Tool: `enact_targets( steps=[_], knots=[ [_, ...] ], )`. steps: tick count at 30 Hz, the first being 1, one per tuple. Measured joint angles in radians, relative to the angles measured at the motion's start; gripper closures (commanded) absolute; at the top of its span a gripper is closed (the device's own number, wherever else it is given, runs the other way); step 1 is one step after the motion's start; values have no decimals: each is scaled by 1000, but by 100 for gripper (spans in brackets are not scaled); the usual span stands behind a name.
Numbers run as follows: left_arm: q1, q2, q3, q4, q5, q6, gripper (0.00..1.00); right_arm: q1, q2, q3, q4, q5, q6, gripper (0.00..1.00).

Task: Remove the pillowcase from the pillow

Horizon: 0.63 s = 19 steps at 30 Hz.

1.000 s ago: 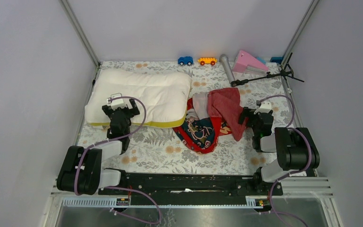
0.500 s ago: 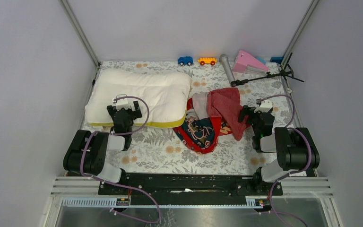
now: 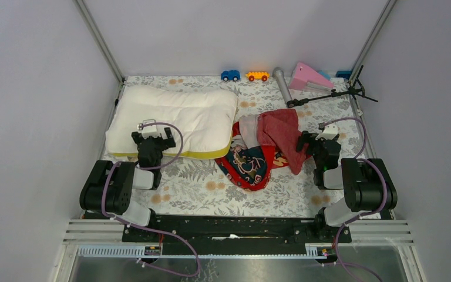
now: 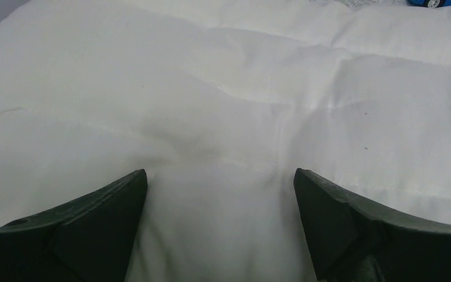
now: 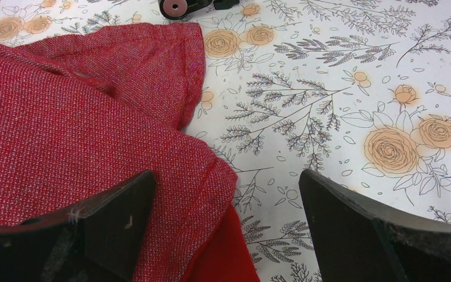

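Bare counter (image 3: 208, 189) open along near side, between arms. Pillow (image 3: 182, 114) fills far left. Pillowcase (image 3: 267, 147) heaped at centre, just beside pillow; bare strip on its right. Far edge cluttered: blue car (image 3: 231, 75), orange car (image 3: 257, 76), tube (image 3: 282, 86), pink ramp (image 3: 307, 76), tripod (image 3: 329, 95).

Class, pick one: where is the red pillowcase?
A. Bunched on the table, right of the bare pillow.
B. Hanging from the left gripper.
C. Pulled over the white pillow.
A: the pillowcase lies crumpled on the floral table beside the pillow, whose white quilting is fully uncovered.

At the far edge of the floral tabletop (image 3: 211, 191): blue toy car (image 3: 230, 75), orange toy car (image 3: 257, 76), grey tube (image 3: 282, 84), pink ramp (image 3: 308, 77), and black tripod (image 3: 335, 94) at the right.
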Motion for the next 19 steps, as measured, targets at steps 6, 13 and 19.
enact_targets(
  steps=[6,13,19],
  knots=[
    [0,0,-3,2,7,0,1,0,0,0,0,0,0,0],
    [0,0,-3,3,8,0,1,0,0,0,0,0,0,0],
    [0,0,-3,5,8,0,1,0,0,0,0,0,0,0]
  ],
)
